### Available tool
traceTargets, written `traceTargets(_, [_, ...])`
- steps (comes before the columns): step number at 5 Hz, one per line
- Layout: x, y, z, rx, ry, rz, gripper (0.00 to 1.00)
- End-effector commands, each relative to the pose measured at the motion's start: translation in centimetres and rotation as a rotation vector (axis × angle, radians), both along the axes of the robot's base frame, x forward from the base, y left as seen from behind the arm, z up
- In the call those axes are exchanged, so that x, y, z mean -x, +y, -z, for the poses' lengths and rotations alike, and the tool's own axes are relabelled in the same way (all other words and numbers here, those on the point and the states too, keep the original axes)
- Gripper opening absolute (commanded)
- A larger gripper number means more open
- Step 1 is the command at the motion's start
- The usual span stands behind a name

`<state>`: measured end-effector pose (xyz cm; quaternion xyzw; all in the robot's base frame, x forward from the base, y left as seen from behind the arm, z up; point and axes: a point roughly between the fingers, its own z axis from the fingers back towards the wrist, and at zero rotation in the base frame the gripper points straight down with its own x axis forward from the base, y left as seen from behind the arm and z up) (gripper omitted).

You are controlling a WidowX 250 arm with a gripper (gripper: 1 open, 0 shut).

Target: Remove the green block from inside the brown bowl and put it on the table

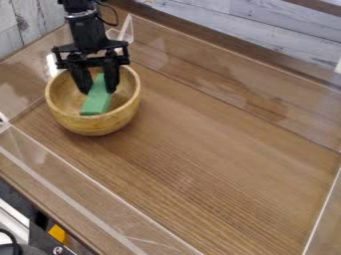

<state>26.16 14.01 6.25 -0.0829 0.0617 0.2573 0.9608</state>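
The gripper (pixel 95 76) stands over the brown bowl (pixel 60 112), pointing steeply down, its jaws clenched on the upper end of the green block (pixel 98 101). The block hangs slanted directly below the fingers, its long axis running down and towards the camera, lower end still inside the bowl. The bowl holds nothing else; bare table (pixel 213 149) lies to the right.

Bowl (pixel 92 103) at the table's (pixel 213 149) far-left corner, block (pixel 99 100) inside it, tool (pixel 95 83) above the block
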Motion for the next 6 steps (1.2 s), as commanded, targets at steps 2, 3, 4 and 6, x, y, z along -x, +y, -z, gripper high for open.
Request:
traceTargets(2, [-0.7,0.7,-4.1,-0.037,-0.090,-0.010,0.00])
traceTargets(3, [-0.7,0.6,-4.6,-0.033,-0.092,-0.011,0.00])
traceTargets(4, [-0.7,0.6,-4.9,-0.031,-0.095,-0.012,0.00])
traceTargets(6, [-0.7,0.5,-5.4,-0.029,-0.100,-0.015,0.00])
